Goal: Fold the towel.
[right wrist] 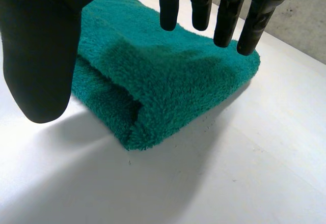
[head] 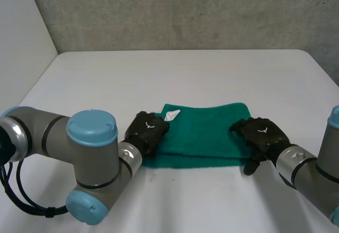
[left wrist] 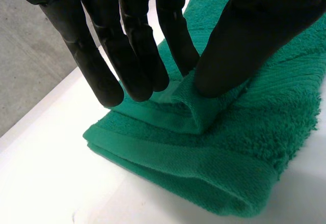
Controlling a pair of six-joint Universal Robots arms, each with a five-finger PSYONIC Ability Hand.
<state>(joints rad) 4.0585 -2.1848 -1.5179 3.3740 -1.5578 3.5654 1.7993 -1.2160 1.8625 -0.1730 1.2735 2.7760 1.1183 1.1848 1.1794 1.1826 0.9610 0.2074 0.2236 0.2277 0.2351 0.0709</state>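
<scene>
The left hand [head: 147, 130] pinches a raised fold at the towel [head: 207, 132] end. The right hand [head: 263, 134] hovers straight-fingered over the other end, with bare bench [head: 185, 74] beyond.

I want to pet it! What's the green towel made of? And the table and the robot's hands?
The towel looks like soft terry cloth, likely cotton: fuzzy pile, with a flat woven band along an edge. The table looks hard, smooth and matt white, maybe laminate. The left hand and right hand look like matt black plastic or rubber; hard to tell which.
</scene>
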